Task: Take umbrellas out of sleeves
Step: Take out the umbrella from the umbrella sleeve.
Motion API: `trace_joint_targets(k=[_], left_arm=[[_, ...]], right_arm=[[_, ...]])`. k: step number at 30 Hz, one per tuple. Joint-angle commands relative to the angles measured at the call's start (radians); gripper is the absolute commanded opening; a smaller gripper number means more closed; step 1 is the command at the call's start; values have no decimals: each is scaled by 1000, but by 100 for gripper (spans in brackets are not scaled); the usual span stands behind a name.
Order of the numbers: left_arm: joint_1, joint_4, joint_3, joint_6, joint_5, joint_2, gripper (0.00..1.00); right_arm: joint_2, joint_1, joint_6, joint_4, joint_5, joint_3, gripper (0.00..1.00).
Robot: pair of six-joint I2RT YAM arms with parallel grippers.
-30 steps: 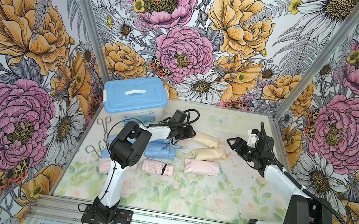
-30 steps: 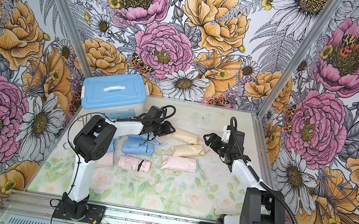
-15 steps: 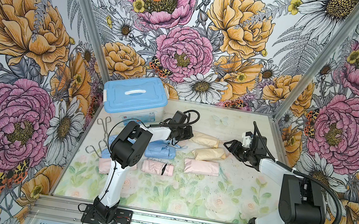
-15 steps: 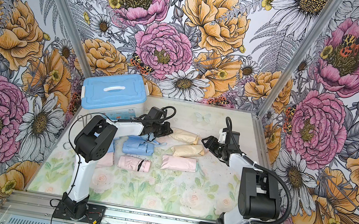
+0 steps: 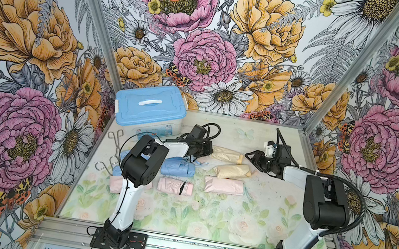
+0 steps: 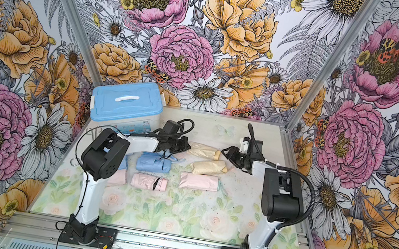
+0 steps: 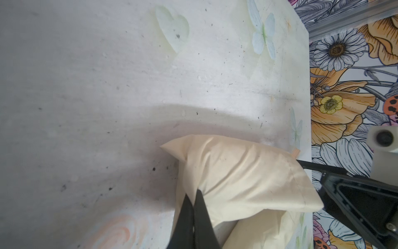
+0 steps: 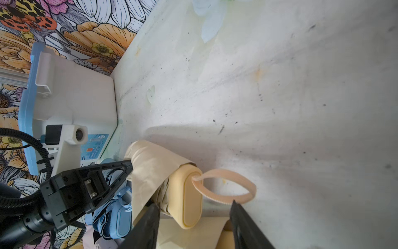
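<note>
A cream-yellow sleeve (image 5: 225, 153) (image 6: 202, 150) lies at the far middle of the table with its umbrella inside. My left gripper (image 7: 195, 191) (image 5: 209, 150) is shut on the sleeve's (image 7: 237, 172) closed end, pinching the fabric. The umbrella's stubby cream handle (image 8: 191, 198) and wrist loop (image 8: 228, 185) stick out of the other end. My right gripper (image 8: 194, 203) (image 5: 249, 158) is open, one jaw on each side of the handle, with a gap on the loop side. A bare blue umbrella (image 5: 177, 166) and a bare pink umbrella (image 5: 175, 186) lie nearer.
A second filled cream sleeve (image 5: 233, 171) and a pink sleeve (image 5: 223, 186) lie just in front. A blue-lidded plastic box (image 5: 150, 107) stands at the back left. Metal forceps (image 5: 115, 134) lie by the left wall. More pouches sit behind the left arm's elbow (image 5: 144, 159).
My left gripper has shut on the sleeve's end. My right gripper has moved left up to the handle, and its jaws have narrowed around it.
</note>
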Motion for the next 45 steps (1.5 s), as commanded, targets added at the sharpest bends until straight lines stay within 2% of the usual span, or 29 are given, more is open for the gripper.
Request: trace_joint_targets(k=[1,8,19,29,35,45], left_arm=[[15,-52,-29,6,-60,-6,0],[12,-48,-28,2,-55,-5,0],[10,-41,-26,-3,-50,0,0],[10,-38,-24,-6,-45,1,0],[13,-36,-26,-6,-46,-6,0],[35,-11,-57,-13,-43,-24,0]], right_arm=[[30,15,-9,49,-41,20,55],[67,31,-6,100,-80,15,49],[129,53,18,214,-121,21,45],[172,67,123,406,-179,-6,37],[179,70,166,461,-186,-15,17],[172,51,218,519,-192,-31,2]])
